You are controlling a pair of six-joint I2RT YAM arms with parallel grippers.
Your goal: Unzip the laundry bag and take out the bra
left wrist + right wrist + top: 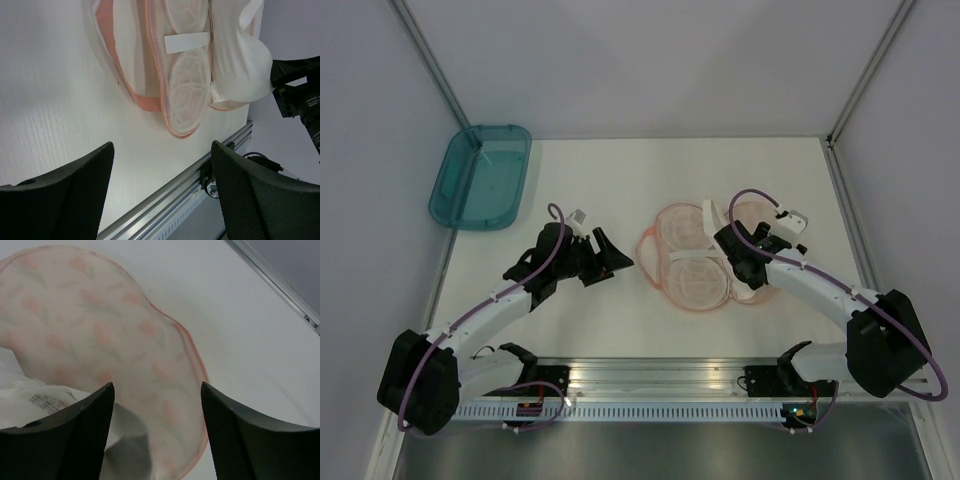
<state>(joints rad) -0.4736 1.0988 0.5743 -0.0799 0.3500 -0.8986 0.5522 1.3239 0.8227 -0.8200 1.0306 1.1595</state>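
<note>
Peach laundry bag (692, 270), bra (235, 60) on it | left end effector (161, 146) — spread, empty | right end effector (156, 390) — spread

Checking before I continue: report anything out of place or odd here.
The laundry bag lies splayed open mid-table, with the white bra bulging out of its side by the right end effector. The teal tray overhangs the far-left edge of the table. Nothing looks spilled or damaged.
</note>
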